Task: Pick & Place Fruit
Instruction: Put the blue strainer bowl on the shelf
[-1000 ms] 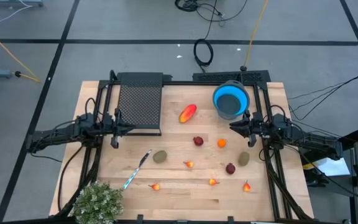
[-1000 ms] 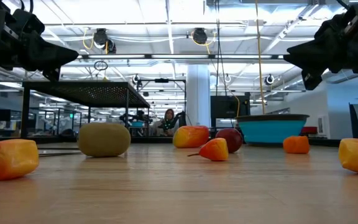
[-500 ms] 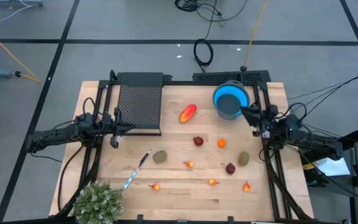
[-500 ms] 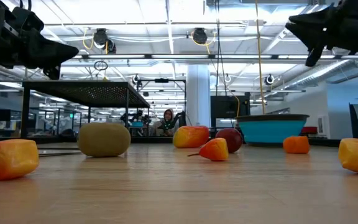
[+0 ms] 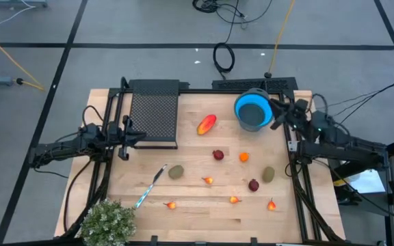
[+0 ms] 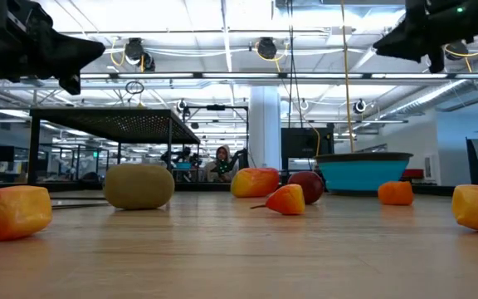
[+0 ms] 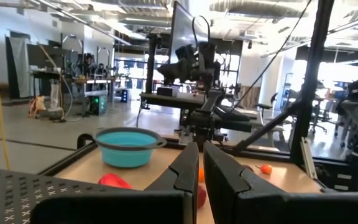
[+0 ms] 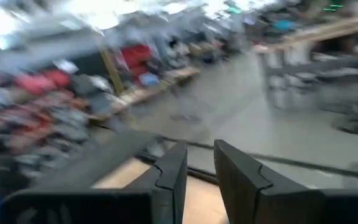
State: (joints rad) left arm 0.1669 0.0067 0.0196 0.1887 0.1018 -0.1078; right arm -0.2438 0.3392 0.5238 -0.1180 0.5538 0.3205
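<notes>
Toy fruits lie loose on the wooden table: a long red-orange piece (image 5: 206,124), two dark red balls (image 5: 218,155) (image 5: 253,184), two olive-brown ovals (image 5: 176,171) (image 5: 269,174), an orange ball (image 5: 243,157) and several tiny orange bits along the near side, such as (image 5: 234,200). My right gripper (image 5: 276,112) (image 8: 201,163) hovers high beside the right rim of the blue bowl (image 5: 254,111), fingers a little apart, holding nothing. My left gripper (image 5: 137,135) (image 7: 201,167) waits raised at the left, by the black mesh rack (image 5: 154,113), shut and empty.
A slim blue-handled knife (image 5: 150,186) lies on the table's near left part, and a bushy green plant (image 5: 108,222) stands at the near left corner. Black frame rails run along both sides. Bare wood shows between the fruits in the middle.
My right gripper has risen and swung from above the table's right middle toward the far edge, ending beside the blue bowl, turning as it went. The fruits have stayed where they were.
</notes>
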